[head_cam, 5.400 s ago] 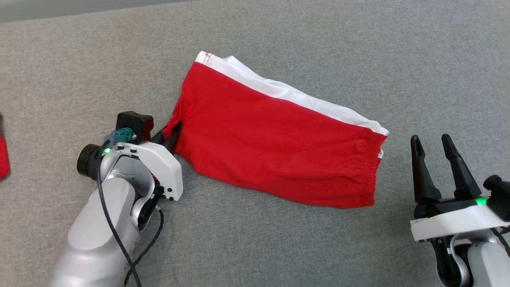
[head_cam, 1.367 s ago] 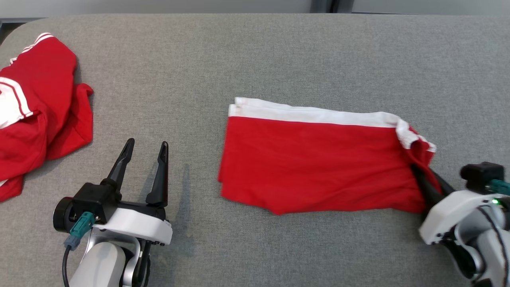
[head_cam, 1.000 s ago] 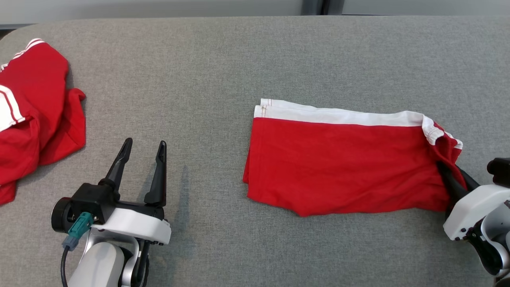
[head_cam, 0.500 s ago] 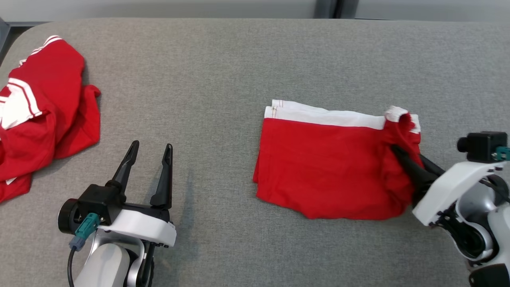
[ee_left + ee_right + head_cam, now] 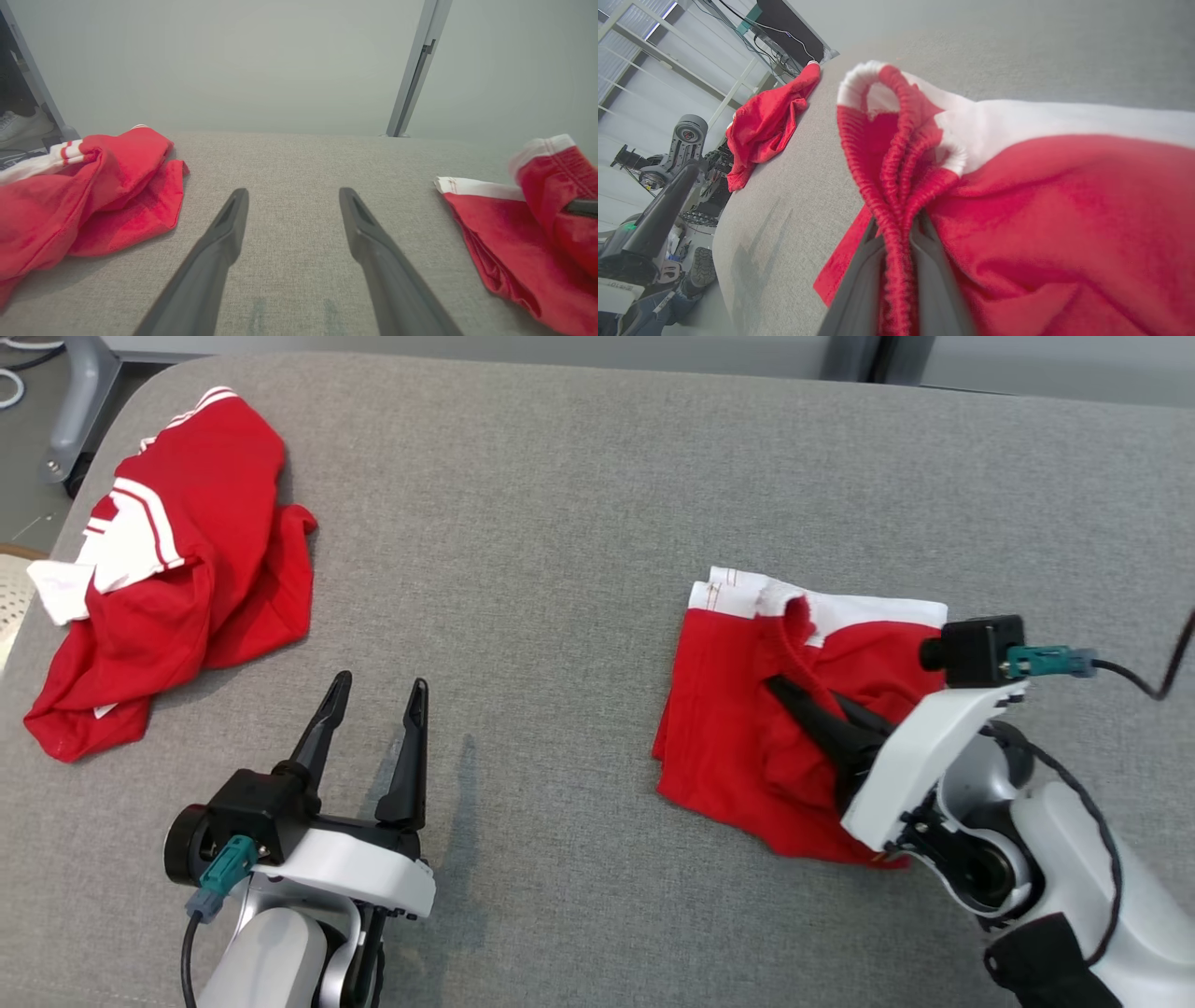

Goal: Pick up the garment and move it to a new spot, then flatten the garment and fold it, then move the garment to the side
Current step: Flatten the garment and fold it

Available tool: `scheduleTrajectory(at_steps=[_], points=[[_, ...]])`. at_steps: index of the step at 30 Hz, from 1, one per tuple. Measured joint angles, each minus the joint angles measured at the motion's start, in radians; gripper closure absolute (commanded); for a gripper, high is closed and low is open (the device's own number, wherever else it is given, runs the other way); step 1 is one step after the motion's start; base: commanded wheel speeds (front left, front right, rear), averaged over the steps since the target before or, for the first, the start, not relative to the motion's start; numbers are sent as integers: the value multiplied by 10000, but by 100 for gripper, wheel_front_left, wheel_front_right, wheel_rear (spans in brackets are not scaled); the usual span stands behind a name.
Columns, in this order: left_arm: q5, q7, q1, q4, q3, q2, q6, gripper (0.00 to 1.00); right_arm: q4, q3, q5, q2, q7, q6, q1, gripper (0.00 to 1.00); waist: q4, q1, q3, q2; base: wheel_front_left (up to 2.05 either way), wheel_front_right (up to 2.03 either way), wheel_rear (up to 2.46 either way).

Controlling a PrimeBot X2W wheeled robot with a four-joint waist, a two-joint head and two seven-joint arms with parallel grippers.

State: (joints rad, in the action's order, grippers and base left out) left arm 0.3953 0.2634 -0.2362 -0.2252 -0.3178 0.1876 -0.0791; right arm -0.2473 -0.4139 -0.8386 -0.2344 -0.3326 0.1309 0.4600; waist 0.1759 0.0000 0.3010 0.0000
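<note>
there, garment [image 5: 724, 747], white edge [image 5: 882, 613] far side

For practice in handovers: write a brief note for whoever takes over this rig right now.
Left gripper: open, idle above the grey surface.
Right gripper: shut on the waistband of the red shorts, raised over the leg half.
Done: shorts flat, fold half made.
To do: lay the waistband down, release, move shorts aside.
A second red garment lies far left.

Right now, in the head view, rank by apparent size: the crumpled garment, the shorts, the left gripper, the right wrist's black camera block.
1. Crumpled garment and shorts: too alike to rank; the right gripper hides part of the shorts.
2. Left gripper.
3. Black camera block.
</note>
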Motion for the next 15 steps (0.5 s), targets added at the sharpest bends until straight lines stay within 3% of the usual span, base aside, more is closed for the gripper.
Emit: scheduleTrajectory(at_steps=[9,10,12,13,15], points=[[-69,-2,-134,-48,52,-142,84,0,-1053,-1122,-376,125,836,0,740,100,161,0,229,0,0,0,0],[-71,0,-162,-46,81,-151,90,0,-1129,-1239,-420,115,961,-2,821,72,150,0,248,0,0,0,0],[-132,0,-163,-58,100,-182,92,0,-1141,-1507,-424,58,1285,0,939,38,110,0,269,0,0,0,0],[-163,-2,-163,-63,117,-201,119,0,-1131,-1661,-422,19,1457,0,990,0,84,-1,271,1,0,0,0],[-176,-2,-163,-75,148,-228,123,0,-1003,-1889,-422,-63,1839,0,1059,0,22,0,264,0,0,0,0]])
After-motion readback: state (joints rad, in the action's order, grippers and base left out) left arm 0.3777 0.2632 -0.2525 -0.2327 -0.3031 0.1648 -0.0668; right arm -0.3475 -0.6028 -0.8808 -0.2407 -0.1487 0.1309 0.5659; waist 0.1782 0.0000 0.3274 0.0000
